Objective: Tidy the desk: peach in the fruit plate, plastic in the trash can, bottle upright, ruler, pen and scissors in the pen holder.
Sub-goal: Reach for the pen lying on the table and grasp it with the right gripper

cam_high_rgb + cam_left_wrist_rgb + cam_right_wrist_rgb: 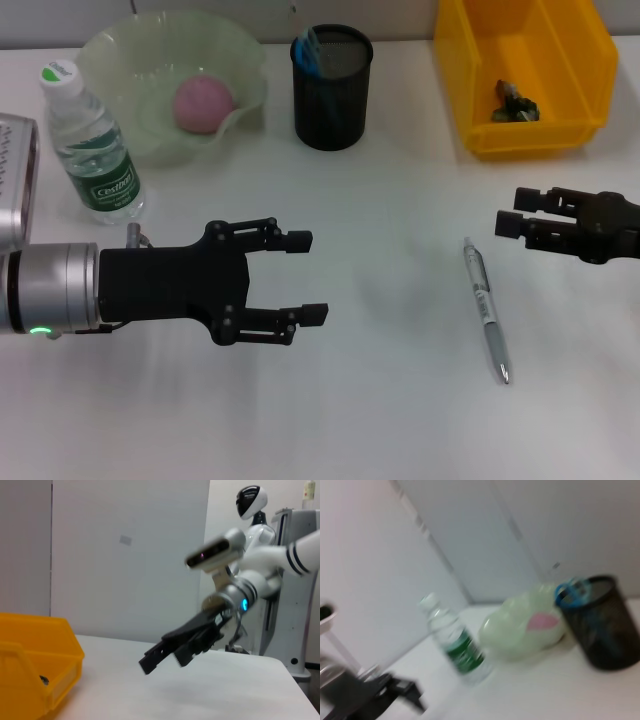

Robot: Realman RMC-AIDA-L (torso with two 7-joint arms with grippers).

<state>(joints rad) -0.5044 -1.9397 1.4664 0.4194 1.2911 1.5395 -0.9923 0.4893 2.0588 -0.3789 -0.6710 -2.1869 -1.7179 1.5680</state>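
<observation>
The silver pen [487,310] lies on the white desk [380,400], right of centre. My right gripper [510,212] hovers open just right of the pen's far end; the left wrist view also shows the right gripper [165,662]. My left gripper [307,277] is open and empty over the desk's left middle. The peach [203,103] sits in the fruit plate [120,50]. The bottle [95,150] stands upright. Blue scissors handles [310,50] poke from the pen holder [332,100]. The plastic [515,103] lies in the trash can [580,60]. The ruler is hidden.
My left arm's wrist camera hovers at the desk's left edge beside the bottle. In the right wrist view the bottle [457,642], fruit plate [515,630] and pen holder [602,625] stand in a row. The trash can [35,665] fills the left wrist view's corner.
</observation>
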